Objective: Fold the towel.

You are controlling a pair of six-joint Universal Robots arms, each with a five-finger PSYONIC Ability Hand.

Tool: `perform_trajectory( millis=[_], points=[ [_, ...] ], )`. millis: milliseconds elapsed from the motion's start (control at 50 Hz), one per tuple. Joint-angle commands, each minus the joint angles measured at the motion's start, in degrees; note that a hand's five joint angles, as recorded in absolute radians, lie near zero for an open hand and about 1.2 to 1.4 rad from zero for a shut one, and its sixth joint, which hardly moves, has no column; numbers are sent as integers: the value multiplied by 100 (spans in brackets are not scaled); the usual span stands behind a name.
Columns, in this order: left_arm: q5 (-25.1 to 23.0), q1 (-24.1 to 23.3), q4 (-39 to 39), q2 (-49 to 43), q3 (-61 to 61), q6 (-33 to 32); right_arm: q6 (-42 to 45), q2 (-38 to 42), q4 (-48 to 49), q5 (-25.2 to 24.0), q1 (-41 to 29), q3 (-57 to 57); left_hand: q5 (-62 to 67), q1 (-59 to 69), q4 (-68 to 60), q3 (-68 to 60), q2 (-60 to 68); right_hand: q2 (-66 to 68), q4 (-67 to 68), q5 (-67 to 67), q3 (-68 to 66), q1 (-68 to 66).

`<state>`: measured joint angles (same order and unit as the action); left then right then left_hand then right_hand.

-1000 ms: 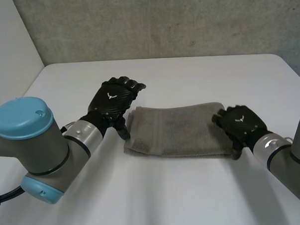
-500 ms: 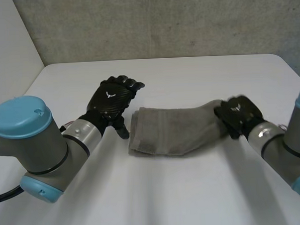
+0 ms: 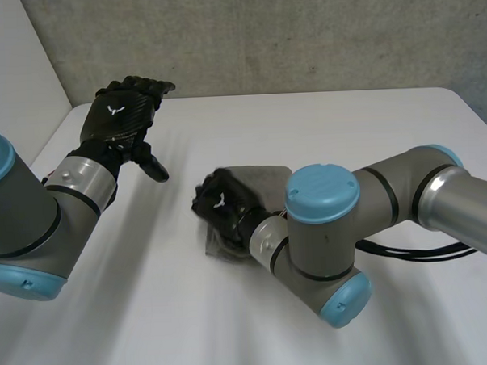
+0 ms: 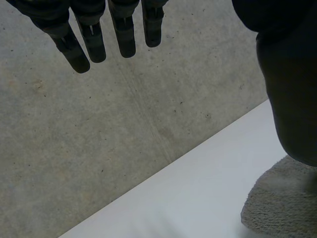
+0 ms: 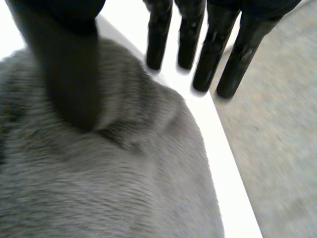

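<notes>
Right hand (image 3: 220,201) rests thumb on towel (image 5: 124,188).

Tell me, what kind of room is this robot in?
Probably a robot lab or test room. There is a plain white table, a bare grey wall behind it that looks like concrete, and two robot arms working over a grey towel.
</notes>
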<state>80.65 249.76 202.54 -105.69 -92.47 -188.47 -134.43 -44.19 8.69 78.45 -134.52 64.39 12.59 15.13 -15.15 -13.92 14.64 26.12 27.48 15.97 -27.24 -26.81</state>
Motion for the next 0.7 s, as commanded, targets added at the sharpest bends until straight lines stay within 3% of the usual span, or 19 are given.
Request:
perform_trajectory(
  millis=[20, 100, 160, 340, 560, 700],
  points=[
    [12, -112, 92, -92, 106, 21, -1143, -1009, 53, 592, 66, 502, -1238, -491, 494, 370, -442, -1612, -1748, -1597, 1724, 1681],
    [12, -209, 128, -180, 194, 214, -1683, -1478, 80, 619, 198, 856, -1238, -491, 494, 370, -442, -1612, -1748, -1597, 1724, 1681],
    [12, -498, 128, -399, 395, 670, -2410, -1881, 1, 689, 698, 1241, -1221, -475, 477, 353, -425, -1612, -1748, -1597, 1724, 1681],
    [3, -956, 49, -1173, 686, 838, -3396, -1900, -237, 619, 1235, 1418, -1171, -424, 427, 303, -375, -1612, -1748, -1597, 1724, 1681],
    [39, -1088, -593, -2219, 897, 539, -3915, -669, -360, 74, 1341, 1023, -1103, -357, 359, 236, -307, -1612, -1748, -1597, 1724, 1681],
    [460, -1088, -883, -2448, 1064, -67, -3950, -186, -395, 65, 1297, 768, -1103, -357, 359, 236, -307, -1612, -1748, -1597, 1724, 1681]
  ],
)
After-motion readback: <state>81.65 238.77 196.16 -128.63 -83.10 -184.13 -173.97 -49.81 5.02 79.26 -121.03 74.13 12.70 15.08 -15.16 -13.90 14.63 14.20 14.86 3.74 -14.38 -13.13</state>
